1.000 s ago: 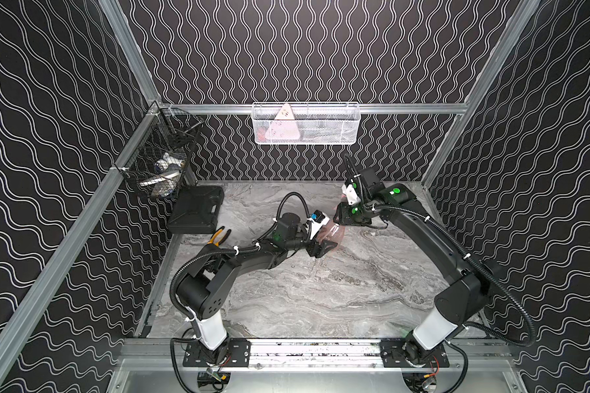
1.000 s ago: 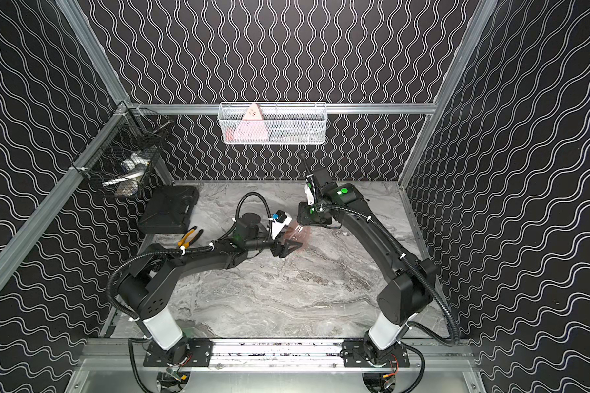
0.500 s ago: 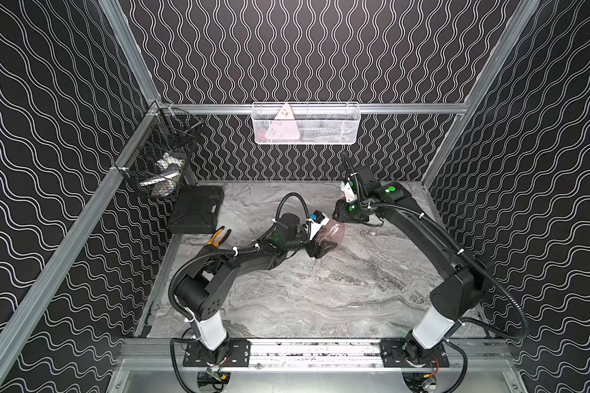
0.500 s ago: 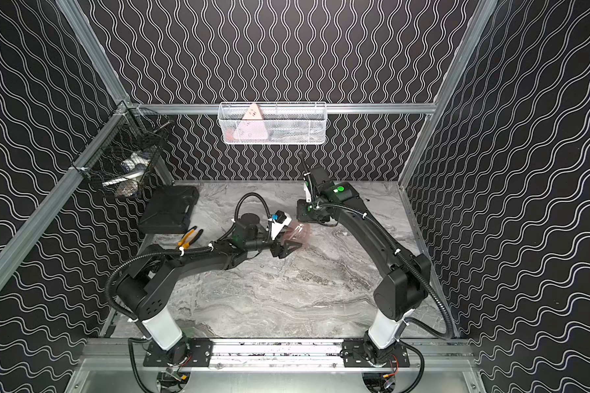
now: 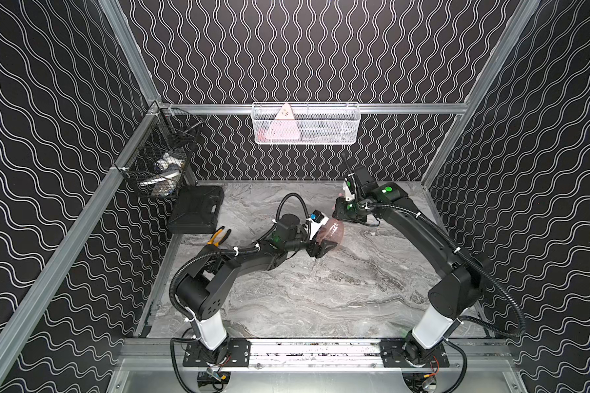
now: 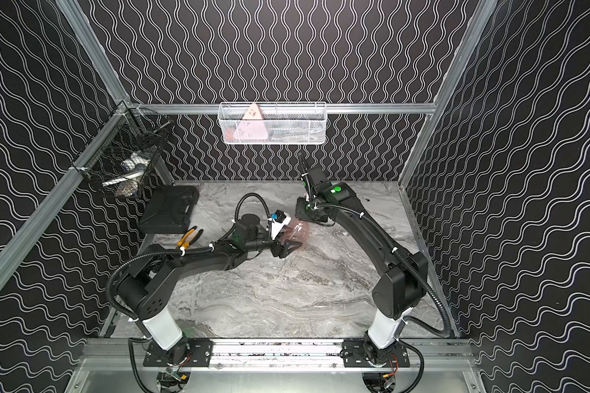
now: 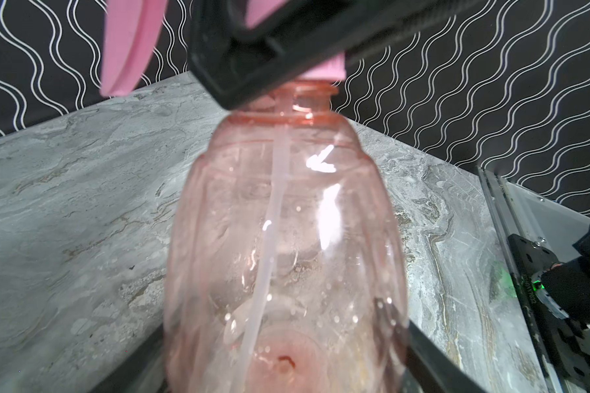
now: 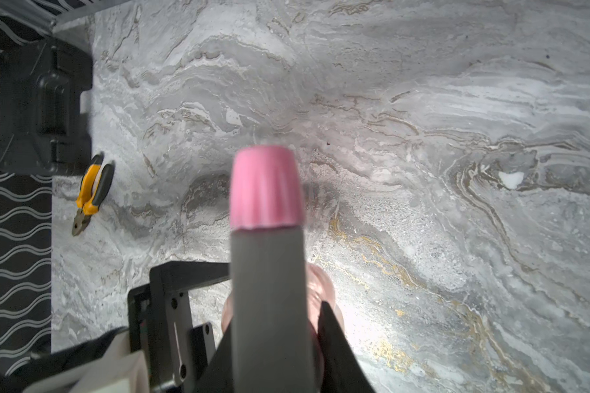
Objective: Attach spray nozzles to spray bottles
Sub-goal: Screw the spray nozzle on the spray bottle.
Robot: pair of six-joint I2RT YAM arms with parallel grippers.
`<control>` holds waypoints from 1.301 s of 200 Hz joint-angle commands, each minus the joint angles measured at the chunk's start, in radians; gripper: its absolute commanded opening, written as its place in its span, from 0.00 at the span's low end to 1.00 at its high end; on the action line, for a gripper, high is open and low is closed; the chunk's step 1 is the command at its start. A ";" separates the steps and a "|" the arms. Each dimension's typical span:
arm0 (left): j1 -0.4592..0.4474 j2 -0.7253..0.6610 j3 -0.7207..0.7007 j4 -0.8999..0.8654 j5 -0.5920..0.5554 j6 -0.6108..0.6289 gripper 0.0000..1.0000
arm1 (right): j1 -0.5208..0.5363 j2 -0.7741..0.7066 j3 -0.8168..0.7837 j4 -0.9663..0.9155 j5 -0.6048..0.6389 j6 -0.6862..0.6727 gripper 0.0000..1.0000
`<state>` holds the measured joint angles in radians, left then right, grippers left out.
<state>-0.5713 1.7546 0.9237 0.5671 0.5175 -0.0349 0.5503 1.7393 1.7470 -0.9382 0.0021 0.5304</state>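
The translucent pink spray bottle (image 7: 286, 238) is held off the table, tilted, near the middle in both top views (image 5: 336, 231) (image 6: 300, 231). My left gripper (image 7: 280, 360) is shut on its wide base, one jaw on each side (image 5: 322, 236). The spray nozzle has a grey body (image 8: 266, 272) with a pink tip (image 8: 265, 187). My right gripper (image 8: 273, 340) is shut on that grey body. The nozzle's pink collar (image 7: 324, 73) sits right at the bottle's neck rim, whose threads still show. Its clear dip tube (image 7: 269, 238) runs down inside the bottle.
A black case (image 5: 196, 209) and yellow-handled pliers (image 5: 218, 236) lie at the table's far left. A black wire basket (image 5: 160, 163) hangs on the left wall. A white mesh basket (image 5: 305, 124) with a pink triangular card hangs on the back wall.
My right gripper has shifted slightly left toward the bottle and its jaws have closed in on the nozzle. The left arm and the bottle have stayed still.
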 commanded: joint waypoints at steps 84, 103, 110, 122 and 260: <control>-0.068 0.022 0.014 0.093 -0.323 -0.017 0.03 | 0.141 0.173 0.195 -0.335 0.341 0.792 0.00; -0.069 0.015 -0.001 0.109 -0.297 -0.012 0.03 | 0.148 0.169 0.198 -0.316 0.339 0.787 0.00; -0.067 0.009 -0.006 0.111 -0.278 -0.006 0.03 | 0.148 0.163 0.194 -0.308 0.336 0.773 0.00; -0.067 0.002 -0.011 0.104 -0.235 0.018 0.04 | 0.146 0.146 0.192 -0.287 0.333 0.706 0.05; 0.038 0.002 0.042 -0.008 0.311 0.064 0.04 | -0.132 -0.192 0.164 -0.014 -0.240 -0.419 0.92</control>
<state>-0.5415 1.7542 0.9356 0.5861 0.6373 -0.0002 0.4995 1.6173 1.9999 -1.2186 0.1165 0.4862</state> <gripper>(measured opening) 0.774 0.873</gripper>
